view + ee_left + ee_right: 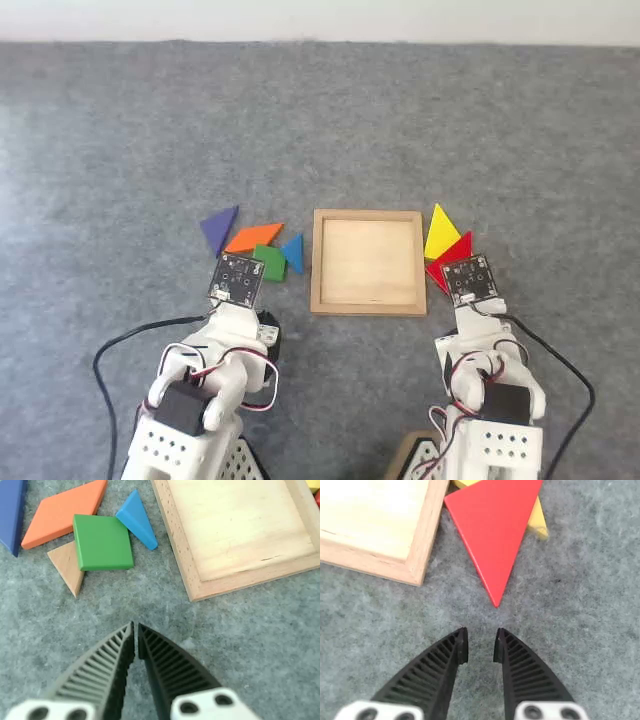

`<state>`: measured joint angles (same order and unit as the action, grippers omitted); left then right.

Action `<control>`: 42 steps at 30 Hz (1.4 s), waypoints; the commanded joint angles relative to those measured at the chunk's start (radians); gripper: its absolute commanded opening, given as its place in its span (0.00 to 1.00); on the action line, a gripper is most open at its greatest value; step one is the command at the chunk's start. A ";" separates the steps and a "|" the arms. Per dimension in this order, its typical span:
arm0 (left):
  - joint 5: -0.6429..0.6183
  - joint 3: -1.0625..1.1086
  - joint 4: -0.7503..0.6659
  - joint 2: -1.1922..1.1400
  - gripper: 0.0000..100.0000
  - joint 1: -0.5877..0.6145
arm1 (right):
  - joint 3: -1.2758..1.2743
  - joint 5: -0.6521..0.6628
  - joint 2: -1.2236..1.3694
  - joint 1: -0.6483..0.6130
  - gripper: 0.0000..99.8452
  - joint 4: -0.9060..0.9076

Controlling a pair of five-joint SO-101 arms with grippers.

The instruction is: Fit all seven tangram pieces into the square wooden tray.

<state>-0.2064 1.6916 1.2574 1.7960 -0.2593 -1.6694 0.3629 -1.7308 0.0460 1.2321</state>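
The square wooden tray lies mid-table with nothing in it. To its left lie a dark blue triangle, an orange parallelogram, a green square, a light blue triangle and a plain wooden triangle partly under the green square. A red triangle overlaps a yellow triangle at the tray's right side. My left gripper is shut and empty over bare carpet, short of the green square. My right gripper is slightly open and empty, just short of the red triangle's tip.
Grey carpet covers the whole table, with free room beyond the tray. The tray's rim stands close to the left gripper, and its corner lies near the right gripper. Cables trail beside both arm bases.
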 commanded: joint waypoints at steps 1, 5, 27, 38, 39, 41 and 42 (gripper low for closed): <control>-0.006 -0.008 0.003 0.018 0.01 -0.005 | -0.017 -0.002 -0.016 -0.010 0.10 0.005; -0.006 -0.008 0.003 0.018 0.01 -0.005 | -0.017 -0.002 -0.016 -0.010 0.10 0.005; -0.006 -0.008 0.003 0.018 0.01 -0.005 | -0.017 -0.002 -0.016 -0.010 0.10 0.005; -0.006 -0.008 0.003 0.018 0.01 -0.005 | -0.017 -0.003 -0.016 -0.027 0.10 0.005; -0.006 -0.008 0.003 0.018 0.01 -0.005 | -0.017 -0.003 -0.016 -0.028 0.10 0.005; -0.006 -0.008 0.003 0.018 0.01 -0.005 | -0.017 -0.003 -0.016 -0.028 0.10 0.005; -0.006 -0.008 0.003 0.018 0.01 -0.005 | -0.017 -0.003 -0.016 -0.028 0.10 0.005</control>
<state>-0.2064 1.6916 1.2574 1.7960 -0.2593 -1.6694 0.3644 -1.7308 0.0261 1.2321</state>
